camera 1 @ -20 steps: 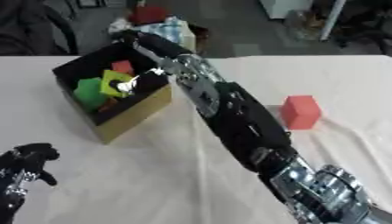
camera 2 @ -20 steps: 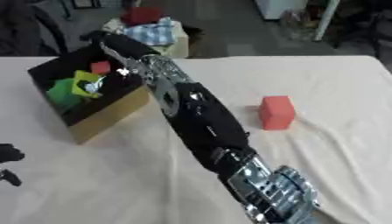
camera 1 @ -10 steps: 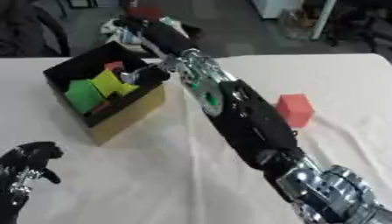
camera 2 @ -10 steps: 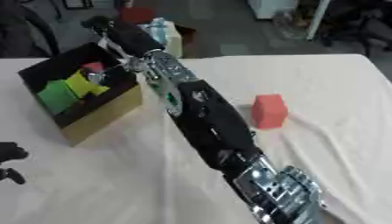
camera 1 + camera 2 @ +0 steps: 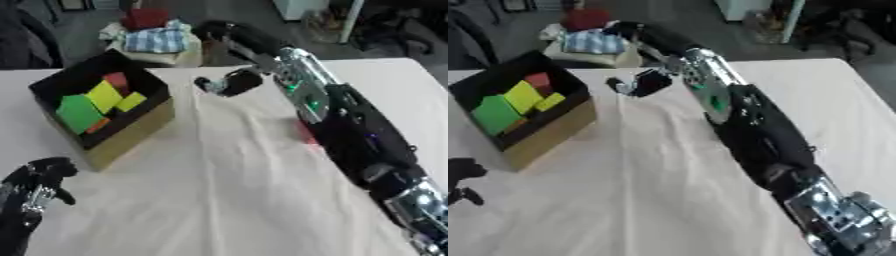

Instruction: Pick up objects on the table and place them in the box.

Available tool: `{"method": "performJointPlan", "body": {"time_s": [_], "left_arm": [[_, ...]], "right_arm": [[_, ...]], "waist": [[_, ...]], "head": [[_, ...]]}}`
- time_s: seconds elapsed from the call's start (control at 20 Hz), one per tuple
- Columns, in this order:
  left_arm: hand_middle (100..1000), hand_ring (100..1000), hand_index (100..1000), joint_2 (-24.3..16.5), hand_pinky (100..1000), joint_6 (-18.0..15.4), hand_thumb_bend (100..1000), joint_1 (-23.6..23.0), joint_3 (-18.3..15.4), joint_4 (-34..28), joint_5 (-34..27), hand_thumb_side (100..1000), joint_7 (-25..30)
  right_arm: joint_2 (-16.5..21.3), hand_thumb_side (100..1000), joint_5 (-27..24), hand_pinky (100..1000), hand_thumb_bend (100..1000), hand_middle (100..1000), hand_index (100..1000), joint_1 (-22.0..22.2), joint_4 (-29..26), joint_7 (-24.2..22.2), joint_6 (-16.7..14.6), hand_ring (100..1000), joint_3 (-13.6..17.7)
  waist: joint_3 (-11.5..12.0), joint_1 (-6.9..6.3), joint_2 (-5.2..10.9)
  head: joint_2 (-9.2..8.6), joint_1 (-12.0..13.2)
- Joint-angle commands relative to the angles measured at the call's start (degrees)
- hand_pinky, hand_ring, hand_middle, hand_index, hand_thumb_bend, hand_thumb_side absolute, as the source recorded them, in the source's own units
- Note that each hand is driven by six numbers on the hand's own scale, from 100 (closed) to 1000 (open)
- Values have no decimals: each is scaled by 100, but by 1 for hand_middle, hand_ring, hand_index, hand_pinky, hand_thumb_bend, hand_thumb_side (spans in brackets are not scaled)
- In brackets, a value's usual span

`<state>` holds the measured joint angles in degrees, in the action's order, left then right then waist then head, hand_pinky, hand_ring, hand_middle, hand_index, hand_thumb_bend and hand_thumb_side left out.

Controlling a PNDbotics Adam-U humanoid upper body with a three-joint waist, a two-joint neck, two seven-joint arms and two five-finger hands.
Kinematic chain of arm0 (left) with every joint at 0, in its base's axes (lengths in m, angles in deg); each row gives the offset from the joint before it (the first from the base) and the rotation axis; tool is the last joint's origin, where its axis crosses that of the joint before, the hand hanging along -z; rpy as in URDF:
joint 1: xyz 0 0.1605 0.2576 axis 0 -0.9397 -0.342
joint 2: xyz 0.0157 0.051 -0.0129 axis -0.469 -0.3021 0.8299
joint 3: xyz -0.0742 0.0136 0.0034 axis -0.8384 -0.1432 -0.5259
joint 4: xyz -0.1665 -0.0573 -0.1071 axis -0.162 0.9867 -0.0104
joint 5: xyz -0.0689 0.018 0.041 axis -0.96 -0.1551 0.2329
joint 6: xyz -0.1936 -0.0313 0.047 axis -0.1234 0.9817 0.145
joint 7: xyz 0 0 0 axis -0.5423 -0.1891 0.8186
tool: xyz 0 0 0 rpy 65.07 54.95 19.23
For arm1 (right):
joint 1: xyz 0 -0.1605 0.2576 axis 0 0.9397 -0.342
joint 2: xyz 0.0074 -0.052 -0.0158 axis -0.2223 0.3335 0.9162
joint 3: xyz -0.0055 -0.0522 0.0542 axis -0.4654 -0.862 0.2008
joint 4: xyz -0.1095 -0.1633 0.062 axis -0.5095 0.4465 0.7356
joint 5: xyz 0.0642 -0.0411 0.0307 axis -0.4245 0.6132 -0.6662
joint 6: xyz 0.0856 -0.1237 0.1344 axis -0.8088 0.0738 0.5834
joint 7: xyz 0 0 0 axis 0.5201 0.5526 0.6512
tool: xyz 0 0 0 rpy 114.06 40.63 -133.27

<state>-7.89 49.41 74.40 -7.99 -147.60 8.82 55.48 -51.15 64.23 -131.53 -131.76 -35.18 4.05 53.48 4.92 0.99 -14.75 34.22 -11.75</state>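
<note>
Red block (image 5: 304, 134) under arm, behind right hand (image 5: 229, 82)

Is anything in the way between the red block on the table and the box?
Nothing visible: only bare tablecloth lies between the red block and the box. The right arm hides most of the block.

The right hand (image 5: 642, 82) hangs empty above the white tablecloth (image 5: 649, 190), beside the open box (image 5: 544, 135) holding green, yellow and red blocks.
</note>
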Motion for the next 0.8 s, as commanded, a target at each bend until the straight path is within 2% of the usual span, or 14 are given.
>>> {"method": "performJointPlan", "body": {"time_s": [0.05,0.35,0.8], "left_arm": [[614,714,709,-114,433,-6,420,24,-56,-69,44,622,-39],[614,715,708,-118,434,-9,420,30,-68,-72,55,622,-44],[615,717,708,-128,434,-8,418,36,-79,-69,76,624,-35]], "right_arm": [[556,501,-341,845,335,906,981,144,-251,-356,124,894,83],[931,497,-605,846,355,891,966,629,-111,-808,193,892,198],[1233,488,-872,849,372,877,962,1114,-46,-1311,211,892,268]], "waist": [[-43,81,91],[-98,82,84],[-144,72,70]], "head": [[-5,29],[-4,8],[-8,24]]}}
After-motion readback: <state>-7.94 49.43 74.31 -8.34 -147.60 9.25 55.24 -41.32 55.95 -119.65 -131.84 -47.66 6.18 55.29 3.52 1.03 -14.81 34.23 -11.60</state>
